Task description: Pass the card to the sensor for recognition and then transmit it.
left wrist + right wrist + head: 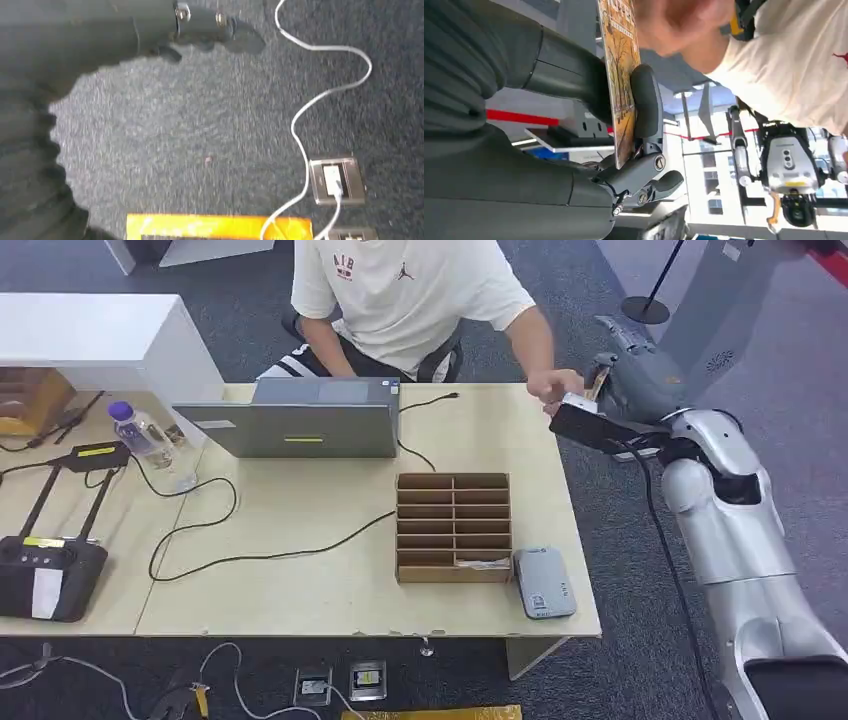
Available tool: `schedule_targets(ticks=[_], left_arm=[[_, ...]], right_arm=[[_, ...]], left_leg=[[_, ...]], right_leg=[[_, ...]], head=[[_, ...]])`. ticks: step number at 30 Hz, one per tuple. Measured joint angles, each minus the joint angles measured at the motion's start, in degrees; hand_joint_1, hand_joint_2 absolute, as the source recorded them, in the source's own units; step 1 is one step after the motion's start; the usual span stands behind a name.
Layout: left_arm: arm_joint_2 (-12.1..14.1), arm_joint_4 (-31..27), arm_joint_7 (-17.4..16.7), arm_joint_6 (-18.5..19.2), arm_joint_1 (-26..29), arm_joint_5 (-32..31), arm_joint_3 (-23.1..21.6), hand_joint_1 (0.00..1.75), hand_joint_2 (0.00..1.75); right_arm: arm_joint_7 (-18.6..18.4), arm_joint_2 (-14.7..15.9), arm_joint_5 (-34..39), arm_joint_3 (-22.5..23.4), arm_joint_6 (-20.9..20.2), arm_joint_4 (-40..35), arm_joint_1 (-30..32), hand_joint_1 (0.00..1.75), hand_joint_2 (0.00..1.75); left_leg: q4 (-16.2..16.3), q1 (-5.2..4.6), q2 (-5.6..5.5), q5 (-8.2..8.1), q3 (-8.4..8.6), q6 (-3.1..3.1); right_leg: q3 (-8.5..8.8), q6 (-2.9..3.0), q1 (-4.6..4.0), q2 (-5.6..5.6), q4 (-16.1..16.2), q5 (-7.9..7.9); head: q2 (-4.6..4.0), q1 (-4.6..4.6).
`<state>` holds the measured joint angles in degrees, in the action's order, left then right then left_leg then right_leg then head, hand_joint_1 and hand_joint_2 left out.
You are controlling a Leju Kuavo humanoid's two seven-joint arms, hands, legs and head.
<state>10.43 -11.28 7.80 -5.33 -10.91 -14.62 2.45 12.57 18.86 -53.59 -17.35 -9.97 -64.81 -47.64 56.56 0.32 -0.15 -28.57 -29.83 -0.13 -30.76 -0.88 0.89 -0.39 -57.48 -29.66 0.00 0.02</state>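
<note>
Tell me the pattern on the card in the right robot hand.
The card shows an orange-yellow scene with dark bare trees, clearest in the right wrist view.

Table (300, 590): pale matt wood laminate. Compartment box (453, 527): brown cardboard. Laptop (300, 425): matt grey metal. Right arm (735, 540): glossy silver shell. Right hand (574, 150): matt dark plastic. Card (621, 75): smooth printed face. Floor (200, 140): rough grey carpet.

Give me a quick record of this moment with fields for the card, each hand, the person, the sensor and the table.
card: pinched in the right hand, person's hand at its other end
right hand: raised past the table's far right corner
left hand: hanging over carpet, holding nothing
sensor: grey reader on table beside the cardboard organizer
table: laptop, water bottle
</note>
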Motion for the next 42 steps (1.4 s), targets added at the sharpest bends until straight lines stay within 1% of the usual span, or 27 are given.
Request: schedule_targets(ticks=[4, 7, 13, 16, 19, 20, 21, 22, 26, 32, 33, 34, 35, 38, 40, 42], left_arm=[[-0.02, 0.0, -0.42, 0.5, -0.67, -0.99, 0.0, 0.0, 1.75], [-0.02, 0.0, -0.79, 0.59, -1.05, -1.42, 0.0, 0.0, 1.75], [0.02, 0.0, -1.4, 0.72, -1.49, -2.21, 0.0, 0.0, 1.75], [0.11, 0.0, -1.42, 0.72, -1.36, -2.32, 0.0, 0.0, 1.75], [0.28, 0.0, -1.42, 0.74, -1.1, -2.43, 0.0, 0.0, 1.75], [0.31, 0.0, -1.42, 0.94, -0.97, -2.43, 0.0, 0.0, 1.75], [0.44, 0.0, -1.42, 1.09, -0.86, -2.39, 0.0, 0.0, 1.75], [0.44, 0.0, -1.42, 1.14, -0.75, -2.32, 0.0, 0.0, 1.75], [0.57, 0.0, -1.42, 1.18, -0.41, -2.23, 0.0, 0.0, 1.75], [0.92, 0.0, -1.4, 1.71, 0.04, -2.84, 0.0, 0.0, 1.75], [0.94, 0.0, -1.38, 1.73, 0.08, -2.93, 0.02, 0.0, 1.75], [1.05, 0.0, -1.36, 1.77, 0.12, -3.02, 0.02, 0.0, 1.75], [1.07, 0.0, -1.35, 1.84, 0.18, -3.02, 0.02, 0.0, 1.75], [1.22, 0.0, -1.18, 1.95, 0.37, -3.21, 0.04, 0.0, 1.75], [1.44, 0.0, -0.7, 2.1, 0.63, -3.39, 0.11, 0.0, 1.75], [1.55, 0.0, -0.48, 2.23, 0.91, -3.59, 0.24, 0.0, 1.75]], right_arm=[[2.45, -2.36, -3.28, -0.39, 3.09, 6.46, -5.02, 1.75, 1.75], [3.13, -4.54, -5.55, -1.33, 4.33, 12.43, -9.14, 1.75, 1.75], [2.89, -8.31, -10.87, -3.87, 6.23, 23.53, -14.9, 1.75, 1.75], [1.84, -9.71, -13.34, -5.18, 7.79, 27.11, -15.77, 1.75, 1.75], [0.96, -10.76, -14.06, -6.19, 8.7, 30.44, -16.62, 1.75, 1.75], [0.88, -11.04, -14.06, -6.38, 8.77, 31.44, -16.88, 1.01, 1.75], [0.72, -11.28, -14.06, -6.6, 8.77, 32.31, -17.04, 0.05, 1.75], [0.53, -11.48, -14.06, -6.86, 8.77, 32.88, -17.13, 0.0, 1.75], [-0.09, -12.0, -14.06, -6.91, 8.83, 34.98, -17.19, 0.0, 1.75], [0.02, -12.09, -13.38, -6.93, 10.21, 36.81, -17.24, 0.0, 1.75], [0.26, -12.09, -13.01, -6.93, 10.36, 36.97, -17.26, 0.0, 0.0], [0.61, -12.09, -12.7, -6.89, 10.49, 37.14, -17.34, 0.0, 0.0], [0.81, -12.09, -12.48, -6.86, 10.56, 37.3, -17.45, 0.0, 1.75], [2.63, -12.09, -9.33, -6.51, 11.39, 37.69, -17.93, 0.0, 1.75], [4.9, -12.09, -5.04, -5.13, 11.41, 37.69, -18.64, 0.0, 1.75], [6.58, -12.09, -0.74, -3.49, 10.58, 37.56, -19.77, 0.0, 1.75]], left_leg=[[0.0, 0.0, 0.0, 0.03, -0.01, 0.0], [0.0, 0.01, 0.0, 0.07, -0.03, -0.03], [0.0, 0.01, -0.03, 0.08, -0.06, -0.01], [0.0, 0.01, -0.03, 0.08, -0.08, -0.01], [0.0, 0.01, -0.04, 0.08, -0.08, -0.01], [0.0, 0.01, -0.04, 0.08, -0.08, -0.01], [0.0, 0.01, -0.04, 0.08, -0.08, -0.01], [0.0, 0.01, -0.04, 0.08, -0.07, -0.01], [0.01, 0.0, -0.03, 0.08, -0.06, -0.01], [0.02, 0.01, -0.03, 0.09, -0.06, -0.01], [0.02, 0.01, -0.03, 0.09, -0.06, -0.01], [0.02, 0.01, -0.03, 0.09, -0.05, -0.01], [0.02, 0.01, -0.03, 0.09, -0.06, -0.01], [0.02, 0.01, -0.02, 0.09, -0.06, -0.01], [0.03, 0.01, -0.02, 0.09, -0.06, -0.01], [0.04, 0.0, -0.02, 0.09, -0.06, -0.01]], right_leg=[[-0.01, 0.0, 0.0, -0.01, -0.02, 0.01], [-0.03, 0.01, -0.01, -0.04, -0.04, 0.01], [-0.05, 0.01, -0.01, -0.07, -0.04, 0.01], [-0.06, 0.01, -0.01, -0.07, -0.03, 0.01], [-0.06, 0.01, -0.01, -0.08, -0.02, 0.01], [-0.06, 0.01, -0.01, -0.08, -0.02, 0.01], [-0.06, 0.01, -0.01, -0.08, -0.01, 0.01], [-0.06, 0.01, -0.01, -0.08, -0.01, 0.01], [-0.06, 0.01, -0.01, -0.06, -0.01, 0.01], [-0.06, 0.0, -0.01, -0.07, -0.02, 0.02], [-0.06, 0.01, -0.01, -0.07, -0.02, 0.02], [-0.07, 0.01, -0.01, -0.07, -0.02, 0.02], [-0.07, 0.01, -0.01, -0.06, -0.02, 0.02], [-0.08, 0.01, -0.01, -0.06, -0.02, 0.02], [-0.09, 0.01, -0.01, -0.03, -0.02, 0.02], [-0.1, 0.01, -0.01, -0.03, -0.02, 0.02]], head=[[0.0, 0.0], [0.0, -0.02], [0.0, -0.02], [0.0, 0.0], [0.0, 0.0], [0.0, 0.02], [0.0, -0.02], [0.0, 0.02], [0.0, 0.0], [0.0, 0.0], [0.0, 0.0], [0.0, -0.02], [0.0, 0.0], [0.0, 0.0], [0.0, 0.0], [0.0, -0.02]])
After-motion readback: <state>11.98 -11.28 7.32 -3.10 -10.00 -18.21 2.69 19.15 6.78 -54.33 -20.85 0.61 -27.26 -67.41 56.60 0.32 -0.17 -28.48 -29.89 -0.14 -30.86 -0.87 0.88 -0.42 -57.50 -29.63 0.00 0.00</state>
